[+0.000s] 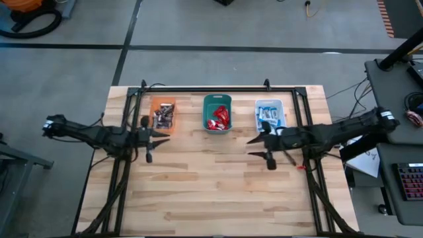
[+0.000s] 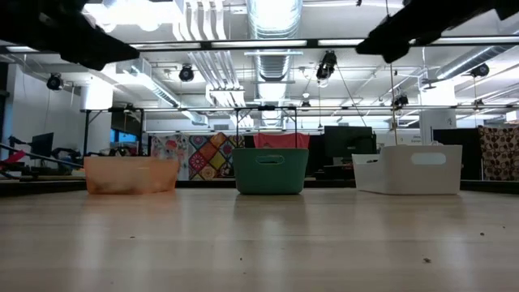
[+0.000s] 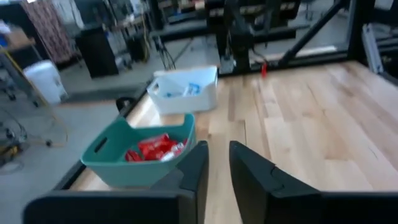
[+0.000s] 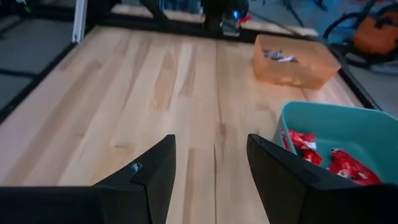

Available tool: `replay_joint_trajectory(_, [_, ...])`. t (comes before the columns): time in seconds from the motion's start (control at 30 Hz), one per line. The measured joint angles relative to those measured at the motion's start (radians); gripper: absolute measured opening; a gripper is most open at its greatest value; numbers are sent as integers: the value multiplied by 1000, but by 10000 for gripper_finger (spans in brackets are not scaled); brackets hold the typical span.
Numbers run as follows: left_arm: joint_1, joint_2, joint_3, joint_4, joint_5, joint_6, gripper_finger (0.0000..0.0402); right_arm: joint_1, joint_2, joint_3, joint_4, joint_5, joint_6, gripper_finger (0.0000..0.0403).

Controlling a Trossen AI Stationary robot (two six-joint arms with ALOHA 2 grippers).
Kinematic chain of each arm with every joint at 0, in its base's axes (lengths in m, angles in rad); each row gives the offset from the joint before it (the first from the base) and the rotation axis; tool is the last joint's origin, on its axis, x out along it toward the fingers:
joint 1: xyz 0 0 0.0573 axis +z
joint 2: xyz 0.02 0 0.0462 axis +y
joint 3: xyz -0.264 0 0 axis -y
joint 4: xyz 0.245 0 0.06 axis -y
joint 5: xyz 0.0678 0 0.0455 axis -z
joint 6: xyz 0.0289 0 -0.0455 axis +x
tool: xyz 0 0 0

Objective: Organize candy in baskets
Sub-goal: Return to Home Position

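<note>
Three baskets stand in a row on their bases near the table's far edge. The orange basket [image 1: 163,114] holds dark silver-grey candy [image 1: 162,118]. Red candy [image 1: 219,119] lies in the teal basket [image 1: 217,100]. In the whitish basket [image 1: 270,104] lies blue-and-white candy [image 1: 268,115]. My left gripper [image 1: 166,137] hovers just nearer than the orange basket, open by a narrow gap [image 3: 217,168], pointing right. My right gripper [image 1: 251,147], partly open, hovers nearer than the whitish basket, pointing left. Both hold nothing.
A black metal frame [image 1: 211,88] runs along the table's far edge and down both sides. The bare wooden table top [image 1: 211,192] stretches between the grippers and toward the near edge. The low view shows the orange [image 2: 131,174], teal [image 2: 270,170] and whitish [image 2: 409,169] baskets side by side.
</note>
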Motion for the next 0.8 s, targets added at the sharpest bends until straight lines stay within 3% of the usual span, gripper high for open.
replay_joint_trajectory(0.27, [3,-238,-87,2,34,26,5,0,-256,-168,77,0,-1,189])
replay_joint_trajectory(0.43, [3,-384,-171,8,35,7,3,0,-394,-244,97,0,-1,189])
replay_joint_trajectory(0.8, [14,-393,-229,39,61,-9,0,-39,-771,-405,61,-1,-12,189])
